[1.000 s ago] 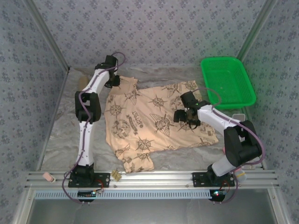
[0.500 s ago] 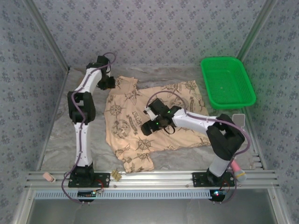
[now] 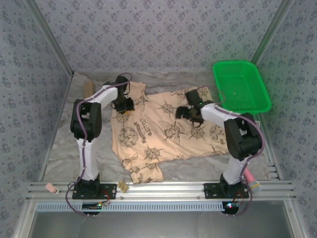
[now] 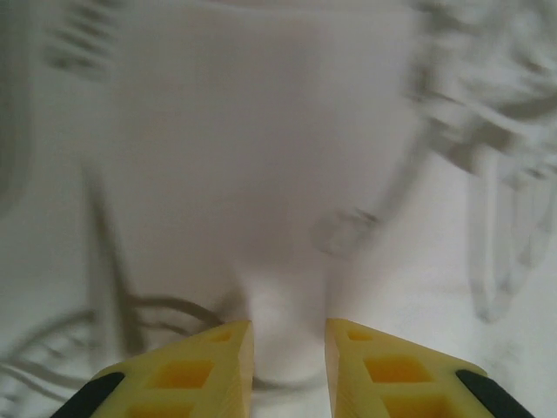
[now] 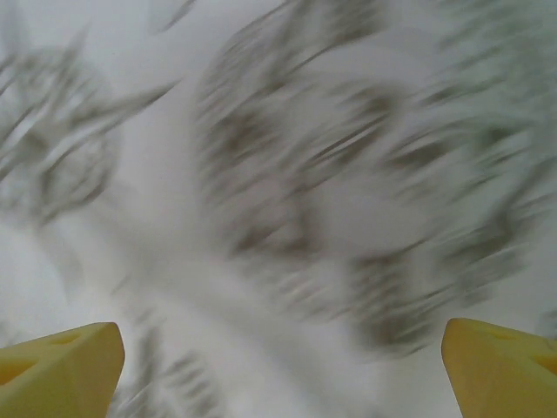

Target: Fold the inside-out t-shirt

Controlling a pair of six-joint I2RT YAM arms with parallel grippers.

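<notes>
Overhead view looks down from behind; both wrist views face close onto the t-shirt (image 3: pixel 163 131).

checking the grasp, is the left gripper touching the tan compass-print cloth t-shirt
Touching: the left wrist view shows the tan compass-print cloth t-shirt close beneath the left gripper's parted yellow fingers.

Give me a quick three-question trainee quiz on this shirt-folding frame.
1. True or false: the shirt lies inside the basket.
2. The right gripper is: A shut, B wide open, C gripping the basket.
3. Which gripper has a fold of shirt pinched between its fingers?
Key: 1 false, the shirt lies spread out beside the basket. 2 B. 3 neither gripper.
</notes>
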